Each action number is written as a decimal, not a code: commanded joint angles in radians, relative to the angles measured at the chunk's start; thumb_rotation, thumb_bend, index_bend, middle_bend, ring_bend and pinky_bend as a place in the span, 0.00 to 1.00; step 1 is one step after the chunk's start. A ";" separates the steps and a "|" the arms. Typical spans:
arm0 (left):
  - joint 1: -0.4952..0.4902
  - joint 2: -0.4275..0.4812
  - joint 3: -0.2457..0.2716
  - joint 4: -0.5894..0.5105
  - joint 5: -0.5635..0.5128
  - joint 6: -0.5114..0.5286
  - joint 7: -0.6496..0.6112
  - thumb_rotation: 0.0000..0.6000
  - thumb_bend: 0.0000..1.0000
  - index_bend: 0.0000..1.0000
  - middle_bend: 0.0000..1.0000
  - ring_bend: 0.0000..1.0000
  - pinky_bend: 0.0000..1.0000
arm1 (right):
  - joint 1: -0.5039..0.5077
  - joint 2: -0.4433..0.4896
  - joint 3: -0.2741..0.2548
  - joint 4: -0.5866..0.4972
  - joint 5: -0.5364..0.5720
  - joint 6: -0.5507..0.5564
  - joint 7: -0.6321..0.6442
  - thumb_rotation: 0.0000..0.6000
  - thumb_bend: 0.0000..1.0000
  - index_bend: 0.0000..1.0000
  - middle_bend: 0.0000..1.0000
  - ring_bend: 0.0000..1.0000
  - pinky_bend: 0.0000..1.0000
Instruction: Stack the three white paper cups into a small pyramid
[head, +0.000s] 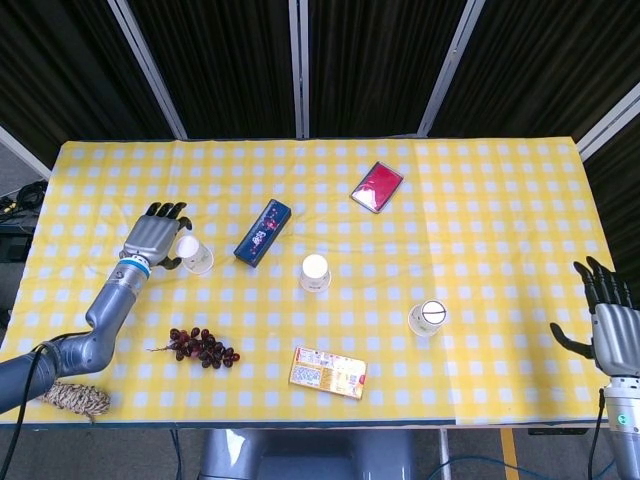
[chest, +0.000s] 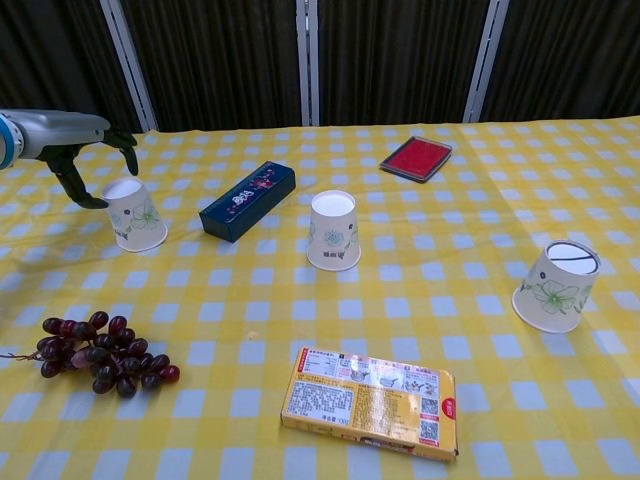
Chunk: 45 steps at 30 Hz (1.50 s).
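Three white paper cups with a flower print stand upside down on the yellow checked table: a left cup (head: 193, 254) (chest: 133, 213), a middle cup (head: 315, 272) (chest: 334, 230) and a right cup (head: 427, 318) (chest: 556, 286). My left hand (head: 155, 236) (chest: 80, 137) hovers just left of the left cup with fingers apart, its thumb close beside the cup, holding nothing. My right hand (head: 608, 322) stays off the table's right front corner, fingers spread and empty; the chest view does not show it.
A dark blue box (head: 263, 232) lies between the left and middle cups. Red grapes (head: 203, 347) sit in front of the left cup, an orange packet (head: 328, 372) near the front edge, a red case (head: 377, 186) further back, a rope coil (head: 76, 399) at the front left.
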 joint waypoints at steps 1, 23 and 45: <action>-0.007 -0.006 0.009 0.008 -0.002 -0.003 -0.001 1.00 0.34 0.29 0.00 0.00 0.00 | 0.000 0.000 -0.001 -0.002 -0.004 0.002 -0.001 1.00 0.15 0.00 0.00 0.00 0.00; 0.021 0.155 -0.035 -0.302 0.172 0.151 -0.111 1.00 0.35 0.34 0.00 0.00 0.00 | -0.009 0.012 -0.001 -0.020 -0.015 0.022 0.012 1.00 0.15 0.00 0.00 0.00 0.00; -0.181 -0.039 -0.031 -0.297 -0.007 0.149 0.095 1.00 0.35 0.36 0.00 0.00 0.00 | -0.010 0.030 0.004 -0.005 -0.006 0.004 0.085 1.00 0.15 0.01 0.00 0.00 0.00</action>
